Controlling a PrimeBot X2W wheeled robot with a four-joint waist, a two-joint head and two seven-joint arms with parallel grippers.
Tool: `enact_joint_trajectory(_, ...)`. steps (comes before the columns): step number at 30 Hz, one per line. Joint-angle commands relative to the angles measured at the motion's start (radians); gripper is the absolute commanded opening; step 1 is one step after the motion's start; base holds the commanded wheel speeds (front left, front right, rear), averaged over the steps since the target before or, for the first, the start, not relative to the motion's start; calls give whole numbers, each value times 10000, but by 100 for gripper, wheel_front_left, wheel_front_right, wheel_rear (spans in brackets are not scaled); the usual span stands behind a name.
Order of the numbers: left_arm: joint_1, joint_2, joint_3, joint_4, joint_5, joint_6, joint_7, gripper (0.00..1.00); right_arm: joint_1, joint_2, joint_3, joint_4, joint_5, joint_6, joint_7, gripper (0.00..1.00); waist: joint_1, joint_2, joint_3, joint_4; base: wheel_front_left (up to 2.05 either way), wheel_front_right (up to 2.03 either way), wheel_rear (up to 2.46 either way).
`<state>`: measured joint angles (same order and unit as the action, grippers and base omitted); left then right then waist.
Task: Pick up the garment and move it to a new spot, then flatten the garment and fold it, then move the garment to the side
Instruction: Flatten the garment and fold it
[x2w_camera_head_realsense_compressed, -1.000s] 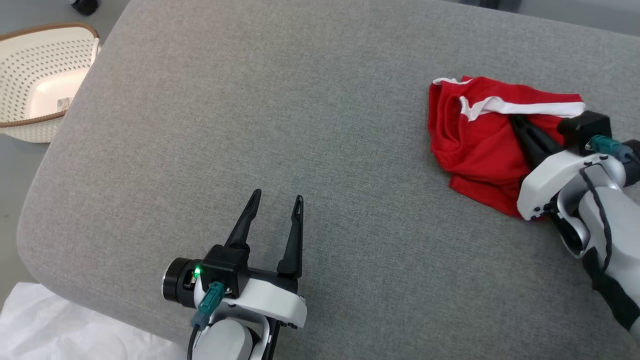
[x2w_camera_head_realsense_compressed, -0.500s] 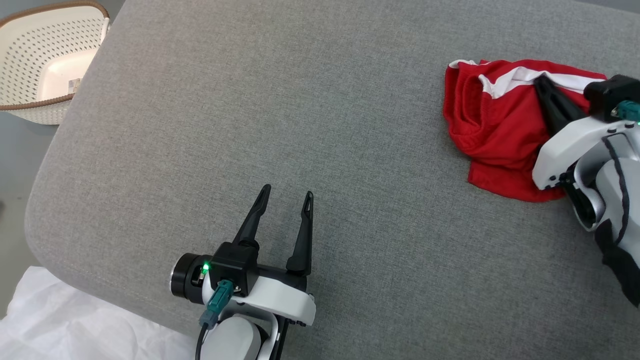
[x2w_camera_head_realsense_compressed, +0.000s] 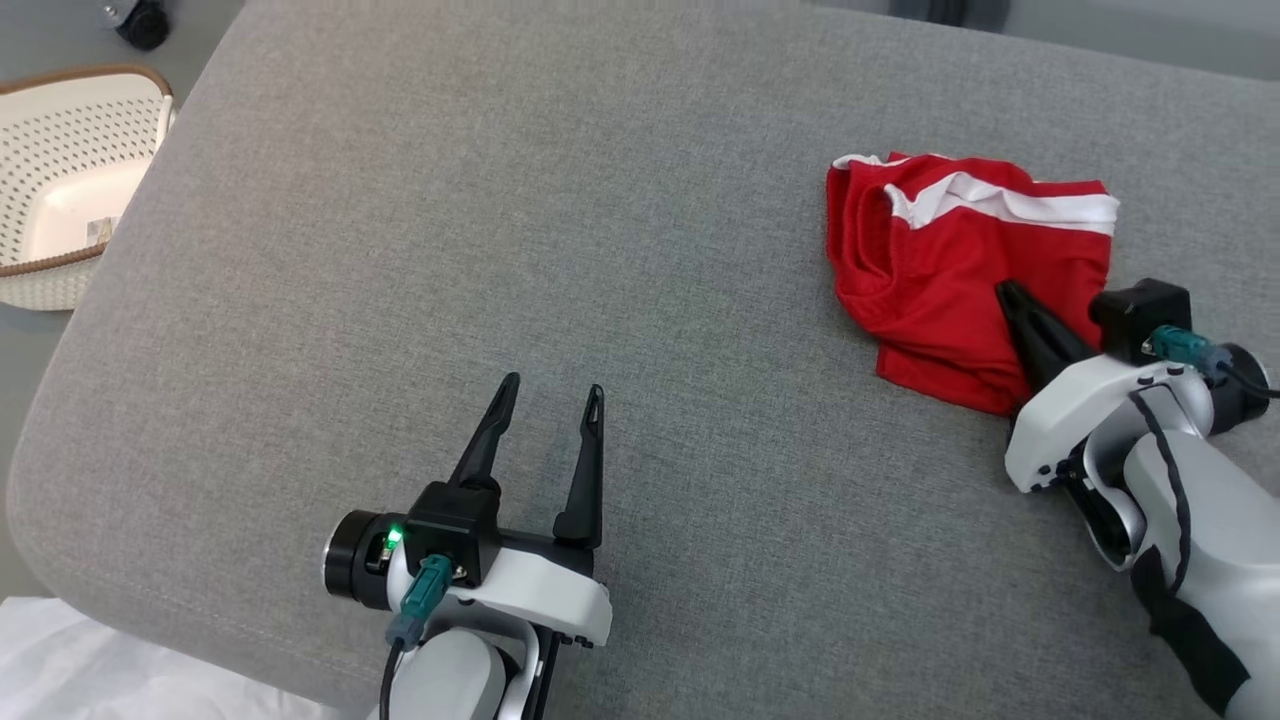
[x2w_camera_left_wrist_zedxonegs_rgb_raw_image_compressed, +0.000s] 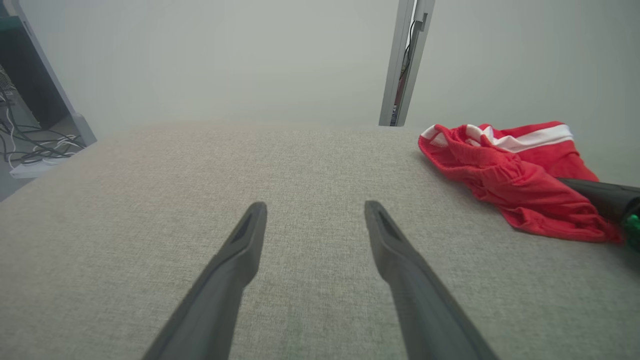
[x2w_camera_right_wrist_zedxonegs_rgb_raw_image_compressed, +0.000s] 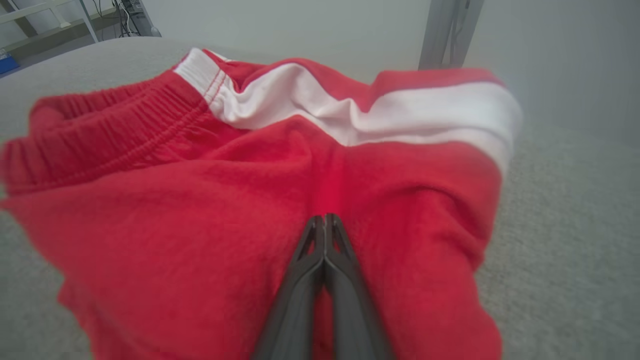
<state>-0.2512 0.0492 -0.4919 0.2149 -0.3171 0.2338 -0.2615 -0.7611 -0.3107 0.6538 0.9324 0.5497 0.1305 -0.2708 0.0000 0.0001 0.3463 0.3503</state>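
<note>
Red garment (x2w_camera_head_realsense_compressed: 940, 290) on grey cushion (x2w_camera_head_realsense_compressed: 600, 250)

The right gripper (x2w_camera_right_wrist_zedxonegs_rgb_raw_image_compressed: 325, 218) has both fingers pressed together, with the tips resting on top of the red garment (x2w_camera_right_wrist_zedxonegs_rgb_raw_image_compressed: 190, 215). A white band (x2w_camera_right_wrist_zedxonegs_rgb_raw_image_compressed: 400, 117) runs along the garment's far edge, and a gathered waistband (x2w_camera_right_wrist_zedxonegs_rgb_raw_image_compressed: 110, 132) sits at its left. The garment lies on a grey fabric surface (x2w_camera_right_wrist_zedxonegs_rgb_raw_image_compressed: 560, 240).

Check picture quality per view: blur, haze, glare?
Head view: sharp and evenly lit, left gripper crisp, no glare. Left wrist view: hazy, washed-out background; garment fairly sharp. Right wrist view: garment blurred toward the edges; right gripper sharper.
</note>
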Motion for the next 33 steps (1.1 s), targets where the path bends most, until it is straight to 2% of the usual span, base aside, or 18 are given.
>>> enact_joint_trajectory(1,40,37,106,80,85,-80,-26,100,786,162,234,469,61,6,117,0,0,-1,-278,-193,0,0,0)
enact_joint_trajectory(10,333,36,556,345,321,-314,-26,100,849,652,430,569,475,9,95,0,0,-1,-1298,-826,0,0,0)
enact_joint_trajectory(17,674,37,1059,480,517,-542,-26,100,1105,562,-335,-364,381,6,56,0,0,-1,-2279,-1496,0,0,0)
enact_joint_trajectory(21,850,39,1439,469,641,-668,-26,100,1424,338,-1251,-1153,-99,4,58,0,0,-1,-2702,-1892,0,0,0)
enact_joint_trajectory(25,1063,37,1809,407,712,-747,-26,100,2078,262,-2544,-2261,-1108,4,56,0,0,-1,-3012,-2265,0,0,0)
enact_joint_trajectory(29,1187,37,2075,357,792,-805,-26,100,3053,487,-3984,-3570,-2252,4,56,0,0,-1,-3214,-2601,0,0,0)
enact_joint_trajectory(33,1362,40,2201,301,802,-828,-26,100,4211,991,-5174,-4864,-3263,4,58,0,0,-1,-3321,-2859,0,0,0)
